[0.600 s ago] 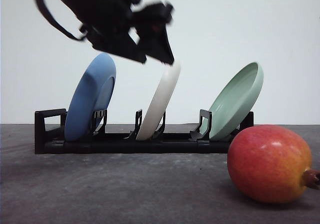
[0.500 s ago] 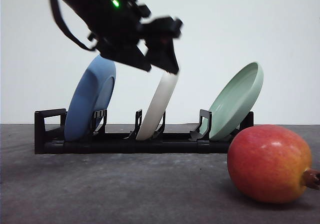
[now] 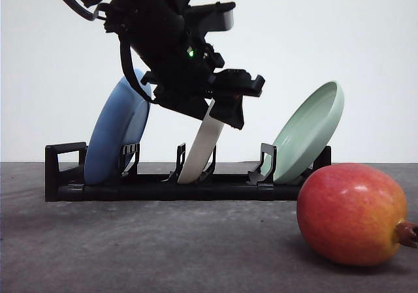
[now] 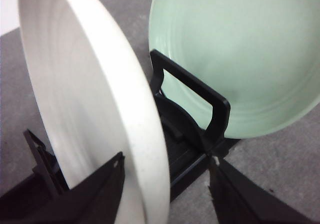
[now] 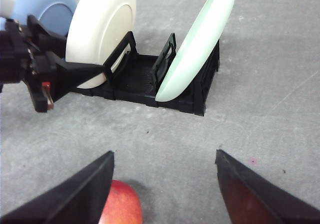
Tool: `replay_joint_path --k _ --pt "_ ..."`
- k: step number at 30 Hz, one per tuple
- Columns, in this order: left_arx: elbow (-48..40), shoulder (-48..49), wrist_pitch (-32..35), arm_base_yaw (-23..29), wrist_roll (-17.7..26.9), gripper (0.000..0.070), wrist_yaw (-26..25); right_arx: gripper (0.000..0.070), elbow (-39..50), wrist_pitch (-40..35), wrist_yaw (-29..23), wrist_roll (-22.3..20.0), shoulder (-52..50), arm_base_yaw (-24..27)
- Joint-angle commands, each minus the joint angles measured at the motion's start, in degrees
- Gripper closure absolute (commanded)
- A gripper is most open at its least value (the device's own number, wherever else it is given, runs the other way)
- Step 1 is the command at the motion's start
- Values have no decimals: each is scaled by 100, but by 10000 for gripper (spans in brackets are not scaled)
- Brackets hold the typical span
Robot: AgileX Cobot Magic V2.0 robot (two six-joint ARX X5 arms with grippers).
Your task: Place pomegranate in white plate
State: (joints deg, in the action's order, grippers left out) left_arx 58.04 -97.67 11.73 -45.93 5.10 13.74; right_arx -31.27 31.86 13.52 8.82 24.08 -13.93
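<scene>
The pomegranate (image 3: 353, 215), red with yellow-orange patches, lies on the table at the front right; its top also shows beside one finger of my right gripper (image 5: 162, 156), which hangs open above the table. The white plate (image 3: 204, 146) stands on edge in the middle slot of a black rack (image 3: 157, 188). My left gripper (image 3: 227, 113) is down over the plate's upper rim. In the left wrist view, the gripper (image 4: 166, 159) is open, its fingers straddling the white plate (image 4: 95, 99), with the rim close to one finger and apart from the other.
A blue plate (image 3: 117, 130) leans in the rack's left slot and a pale green plate (image 3: 310, 130) in its right slot, apart from the white one. Grey tabletop lies between the rack and the pomegranate.
My left gripper has dropped down and to the right, from above the white plate's top edge to around its upper rim. The pomegranate and the plates have not moved.
</scene>
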Motion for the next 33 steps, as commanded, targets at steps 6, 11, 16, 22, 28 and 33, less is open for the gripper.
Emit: replay_joint_path --k 6,11,16,22,28,33 --pt "127 -94 65 -70 -31 627 134 289 -101 -74 -2 15 13 -24" --pt "129 -92 67 -70 -142 687 155 289 -101 -74 -2 15 13 -24" --pt "138 -65 62 -70 -451 688 154 289 -101 -74 0 15 13 -24" --pt "138 144 2 -70 -629 688 152 289 -101 -74 0 15 14 -24" --pt "138 525 -56 -71 -775 687 143 289 -101 -74 0 15 13 -24" --pt "138 930 -177 -97 -782 688 119 289 -101 -73 0 17 13 -24"
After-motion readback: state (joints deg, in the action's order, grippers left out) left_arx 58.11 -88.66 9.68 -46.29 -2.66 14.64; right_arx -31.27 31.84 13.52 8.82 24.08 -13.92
